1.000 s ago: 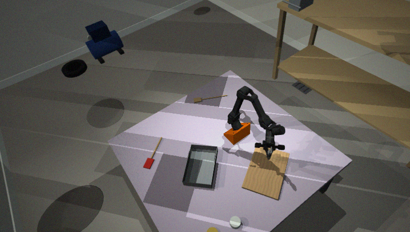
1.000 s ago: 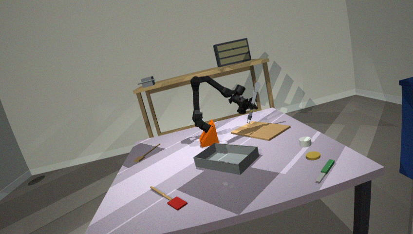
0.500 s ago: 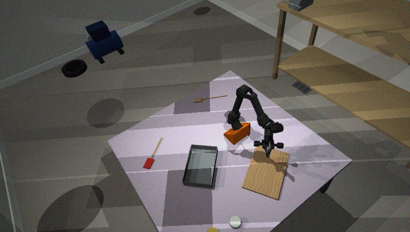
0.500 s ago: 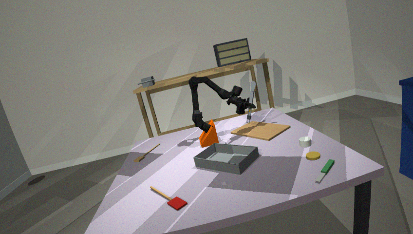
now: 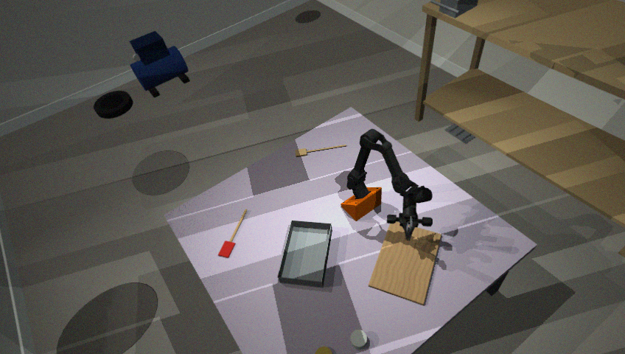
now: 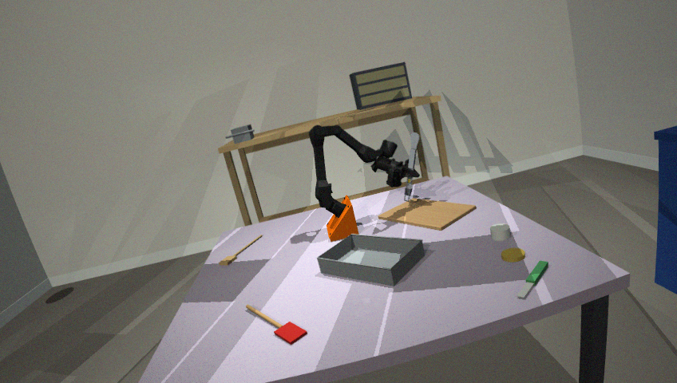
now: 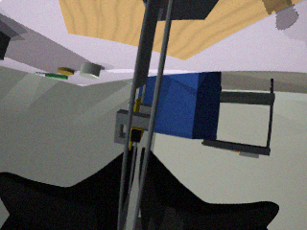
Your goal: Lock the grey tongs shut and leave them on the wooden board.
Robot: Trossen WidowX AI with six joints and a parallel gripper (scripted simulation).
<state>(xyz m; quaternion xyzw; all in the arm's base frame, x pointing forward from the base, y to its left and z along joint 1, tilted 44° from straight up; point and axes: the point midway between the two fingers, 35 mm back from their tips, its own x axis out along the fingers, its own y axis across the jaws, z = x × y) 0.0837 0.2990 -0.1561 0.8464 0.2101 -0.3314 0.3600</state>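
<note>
The end effector [image 5: 408, 237] [image 6: 417, 174] [image 7: 138, 152], nearly closed, grips the tongs [image 6: 413, 154] [image 7: 155, 103] upright, probably for locking them.

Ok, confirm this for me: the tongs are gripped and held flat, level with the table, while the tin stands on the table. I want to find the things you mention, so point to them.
Not flat: the exterior view shows the tongs [image 5: 408, 226] [image 6: 413, 151] [image 7: 142, 62] gripped nearly upright, while the tin [image 5: 301, 282] [image 6: 356, 271] does stand on the table [image 5: 245, 271] [image 6: 213, 332] [image 7: 103, 52].
</note>
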